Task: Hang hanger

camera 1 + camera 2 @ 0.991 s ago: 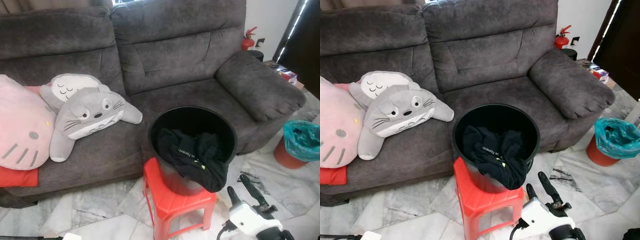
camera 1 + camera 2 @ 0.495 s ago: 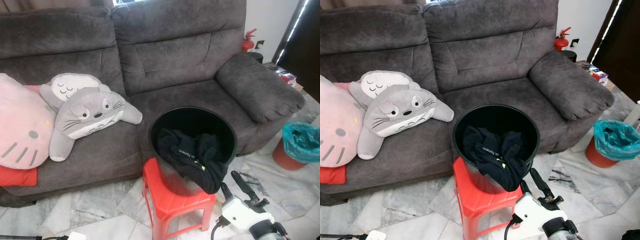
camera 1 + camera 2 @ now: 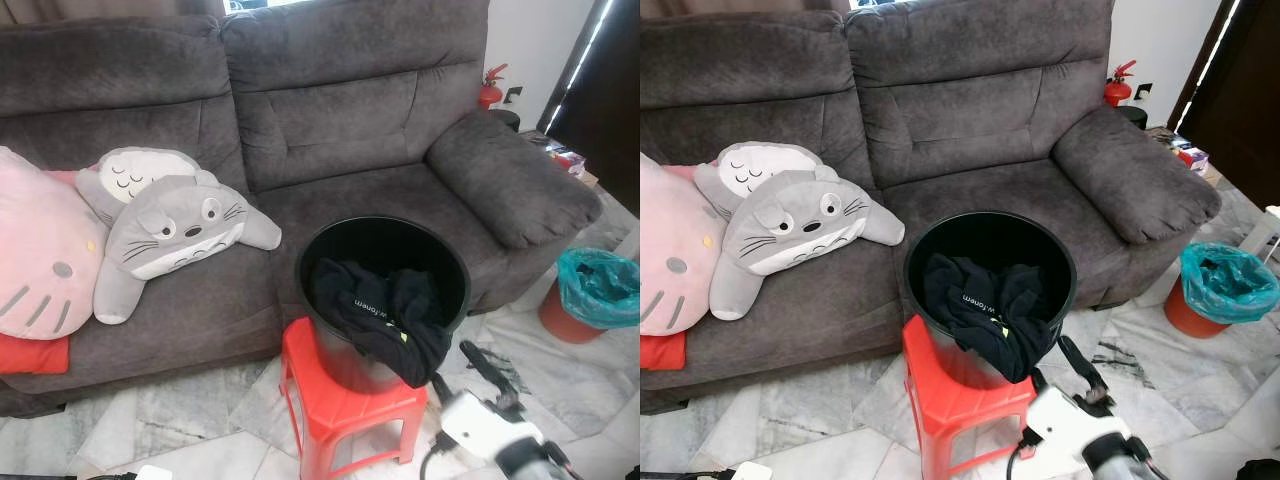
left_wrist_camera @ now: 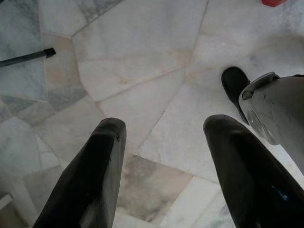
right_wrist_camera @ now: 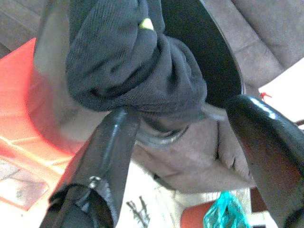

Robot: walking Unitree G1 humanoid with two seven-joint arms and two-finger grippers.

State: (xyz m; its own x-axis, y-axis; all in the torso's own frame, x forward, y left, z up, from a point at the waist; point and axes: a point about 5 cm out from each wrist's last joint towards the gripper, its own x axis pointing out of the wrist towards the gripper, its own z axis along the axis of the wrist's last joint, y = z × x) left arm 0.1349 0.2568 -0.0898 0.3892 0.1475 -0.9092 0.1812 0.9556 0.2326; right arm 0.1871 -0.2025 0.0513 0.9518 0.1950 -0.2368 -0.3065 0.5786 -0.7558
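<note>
Here black bucket holds dark garment; right pincer spread beside it.

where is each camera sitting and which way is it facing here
Left and right eye views: on the head, looking forward and down at the sofa, the black bucket on the red stool; right gripper shows low.
Left wrist view: on the hanging left arm, facing the marble floor past the open left gripper.
Right wrist view: along the open right gripper at the black garment.
Shared: bucket, garment, stool.
</note>
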